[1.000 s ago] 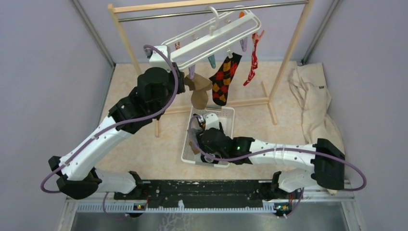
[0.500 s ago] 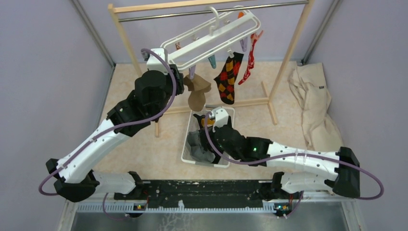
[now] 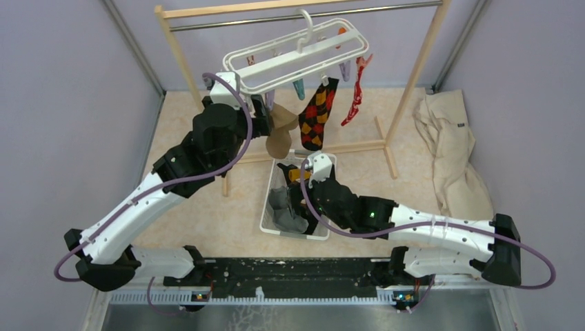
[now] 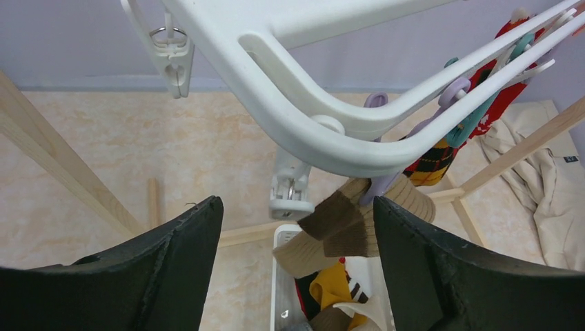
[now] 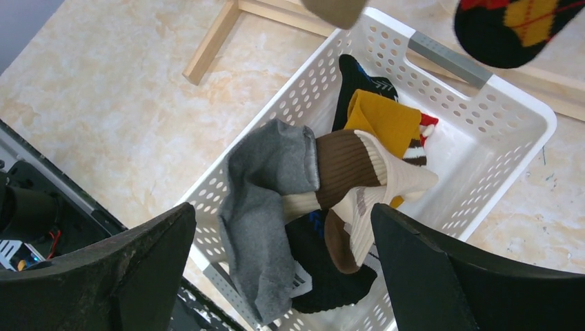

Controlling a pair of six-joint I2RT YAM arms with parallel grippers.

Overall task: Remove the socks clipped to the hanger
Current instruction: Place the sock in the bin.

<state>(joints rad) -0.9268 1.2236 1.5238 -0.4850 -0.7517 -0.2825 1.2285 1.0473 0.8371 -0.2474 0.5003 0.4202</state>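
Note:
The white hanger (image 3: 296,55) hangs by its hook from the rack's rail. Three socks are clipped under it: a brown-and-tan one (image 3: 281,131), a dark argyle one (image 3: 314,114) and a red patterned one (image 3: 355,89). My left gripper (image 3: 264,117) is open just below the hanger's left end. In the left wrist view the hanger's corner (image 4: 331,138) is above the jaws, and the brown-and-tan sock (image 4: 345,227) hangs by my right finger. My right gripper (image 5: 283,214) is open and holds nothing, above loose socks in the basket: grey (image 5: 265,207), mustard (image 5: 383,121) and brown-and-white (image 5: 352,162).
The white perforated basket (image 3: 270,200) sits on the floor under the hanger, between the two arms. The wooden rack (image 3: 414,76) spans the back, with a foot bar behind the basket. A large beige cloth (image 3: 448,145) lies at the right wall.
My left jaws have opened wide and the tilted hanger has swung only partly back to level. My right gripper has opened and risen out of the basket.

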